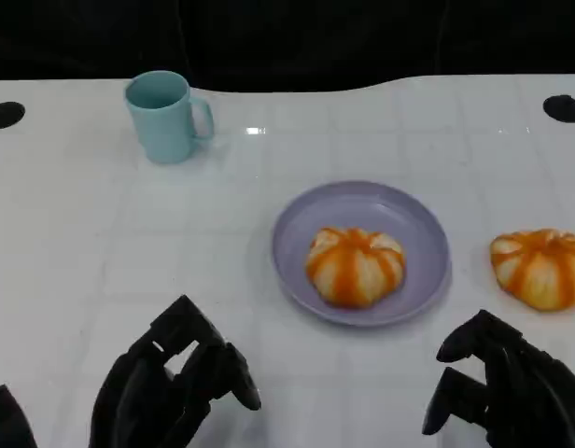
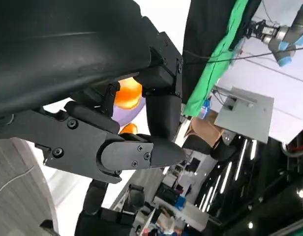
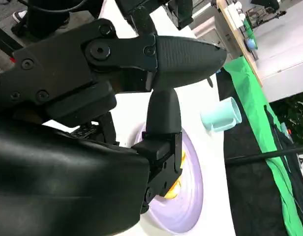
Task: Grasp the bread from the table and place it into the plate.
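Looks like between grabs: one bread (image 1: 355, 266) sitting in the plate (image 1: 427, 233), another bread (image 1: 541, 269) on the table (image 1: 82, 252) at the plate's 3 o'clock, left hand (image 1: 175, 387) and right hand (image 1: 507, 387) nearly closed, holding nothing, so probably right-hand reach next.

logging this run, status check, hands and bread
Left hand and right hand nearly closed, holding nothing. One bread on plate, second bread on table right of it. Nothing blocking.
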`<state>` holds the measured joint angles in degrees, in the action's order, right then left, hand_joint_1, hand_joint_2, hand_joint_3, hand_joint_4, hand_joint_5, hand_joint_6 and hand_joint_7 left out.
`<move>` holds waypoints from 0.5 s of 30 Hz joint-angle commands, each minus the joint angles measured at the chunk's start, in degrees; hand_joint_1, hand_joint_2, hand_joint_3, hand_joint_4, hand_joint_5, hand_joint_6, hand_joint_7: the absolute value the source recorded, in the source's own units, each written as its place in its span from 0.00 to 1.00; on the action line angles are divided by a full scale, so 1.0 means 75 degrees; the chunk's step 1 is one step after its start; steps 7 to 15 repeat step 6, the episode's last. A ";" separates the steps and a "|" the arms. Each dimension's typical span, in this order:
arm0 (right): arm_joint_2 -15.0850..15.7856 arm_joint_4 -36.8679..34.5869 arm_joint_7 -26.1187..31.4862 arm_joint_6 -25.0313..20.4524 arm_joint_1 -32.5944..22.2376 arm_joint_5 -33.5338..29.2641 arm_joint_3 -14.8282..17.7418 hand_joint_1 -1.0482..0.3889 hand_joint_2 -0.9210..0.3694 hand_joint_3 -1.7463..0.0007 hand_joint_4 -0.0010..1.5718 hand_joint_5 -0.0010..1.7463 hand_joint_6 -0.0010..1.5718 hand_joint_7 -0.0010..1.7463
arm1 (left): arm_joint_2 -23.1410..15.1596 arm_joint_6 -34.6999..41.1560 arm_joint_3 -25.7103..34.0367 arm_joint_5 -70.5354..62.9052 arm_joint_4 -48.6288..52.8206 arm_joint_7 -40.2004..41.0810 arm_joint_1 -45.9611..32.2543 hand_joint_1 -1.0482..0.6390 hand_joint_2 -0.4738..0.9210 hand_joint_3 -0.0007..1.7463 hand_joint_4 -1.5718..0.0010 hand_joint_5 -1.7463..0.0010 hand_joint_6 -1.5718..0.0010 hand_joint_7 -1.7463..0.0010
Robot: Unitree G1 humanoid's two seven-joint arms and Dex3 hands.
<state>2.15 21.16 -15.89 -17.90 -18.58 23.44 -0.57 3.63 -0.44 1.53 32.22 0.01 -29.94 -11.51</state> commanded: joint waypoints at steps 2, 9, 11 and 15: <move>0.0054 0.0024 -0.0019 0.0014 0.0010 0.0090 0.0081 0.36 0.00 0.74 0.39 1.00 0.25 0.97 | -0.0108 -0.0002 0.0111 -0.0081 0.0043 -0.0045 0.0076 0.29 1.00 0.22 0.54 0.00 0.71 0.00; 0.0069 0.0039 0.0001 -0.0044 0.0040 0.0099 0.0101 0.36 0.00 0.74 0.39 1.00 0.25 0.97 | -0.0052 -0.0017 0.0140 -0.0096 0.0048 0.0008 0.0125 0.29 1.00 0.21 0.53 0.00 0.70 0.00; 0.0069 0.0039 0.0001 -0.0044 0.0040 0.0099 0.0101 0.36 0.00 0.74 0.39 1.00 0.25 0.97 | -0.0052 -0.0017 0.0140 -0.0096 0.0048 0.0008 0.0125 0.29 1.00 0.21 0.53 0.00 0.70 0.00; 0.0069 0.0039 0.0001 -0.0044 0.0040 0.0099 0.0101 0.36 0.00 0.74 0.39 1.00 0.25 0.97 | -0.0052 -0.0017 0.0140 -0.0096 0.0048 0.0008 0.0125 0.29 1.00 0.21 0.53 0.00 0.70 0.00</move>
